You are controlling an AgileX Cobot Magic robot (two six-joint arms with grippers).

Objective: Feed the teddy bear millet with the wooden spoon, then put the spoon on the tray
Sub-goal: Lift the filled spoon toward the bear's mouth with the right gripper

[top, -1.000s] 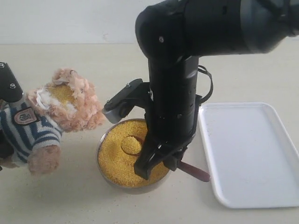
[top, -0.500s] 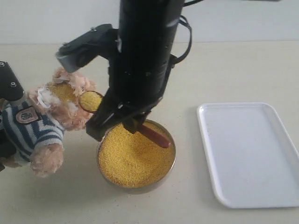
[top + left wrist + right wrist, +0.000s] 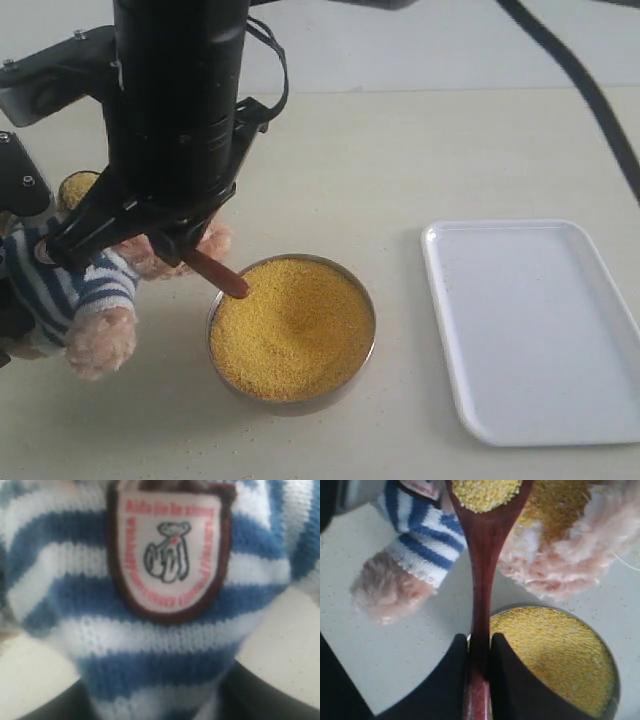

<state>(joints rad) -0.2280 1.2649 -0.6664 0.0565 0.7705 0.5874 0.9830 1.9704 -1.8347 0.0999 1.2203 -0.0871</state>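
The teddy bear (image 3: 75, 290) sits at the far left in its striped shirt, its head mostly hidden behind my right arm. My left gripper (image 3: 160, 700) is shut on the bear's body, and the chest badge (image 3: 167, 560) fills the left wrist view. My right gripper (image 3: 479, 640) is shut on the handle of the wooden spoon (image 3: 482, 565). The spoon's bowl, heaped with millet (image 3: 485, 492), is up at the bear's fluffy face (image 3: 570, 555). In the exterior view the handle end (image 3: 218, 275) pokes out below the right gripper (image 3: 165, 240). The metal bowl of millet (image 3: 290, 325) stands just right of the bear.
The white tray (image 3: 540, 330) lies at the right, bare, about a hand's width from the bowl. My right arm reaches across the middle and covers the upper left of the exterior view. The bear's paw (image 3: 100, 343) rests by the bowl's left side.
My right gripper rose out of the bowl with a spoonful of millet and swung left to the bear's face. The bear and left gripper stayed put.
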